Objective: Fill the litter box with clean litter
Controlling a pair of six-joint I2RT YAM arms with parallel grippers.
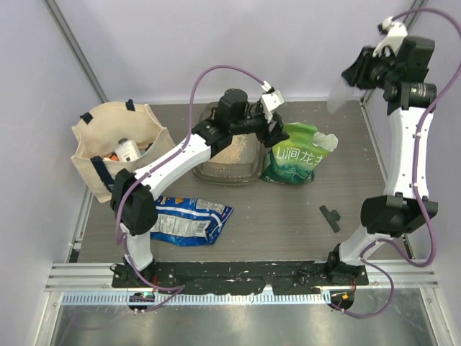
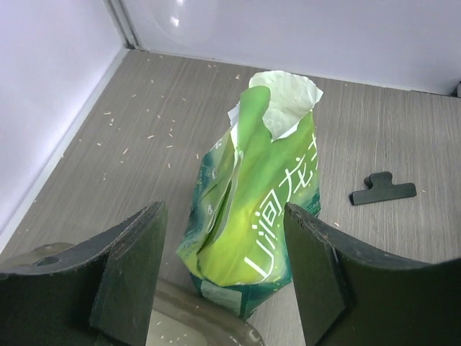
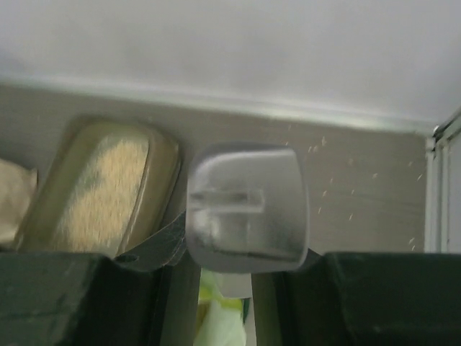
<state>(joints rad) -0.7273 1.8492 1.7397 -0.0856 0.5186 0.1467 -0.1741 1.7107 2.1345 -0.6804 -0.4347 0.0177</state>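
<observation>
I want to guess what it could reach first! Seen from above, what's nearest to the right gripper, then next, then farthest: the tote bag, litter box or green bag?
From the right gripper, holding a clear scoop:
1. Green bag, right of the box.
2. Litter box, mid-table at the back.
3. Tote bag, far left.

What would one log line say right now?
left gripper: open, facing green bag | right gripper: shut on clear scoop, raised | litter box: holds some litter
</observation>
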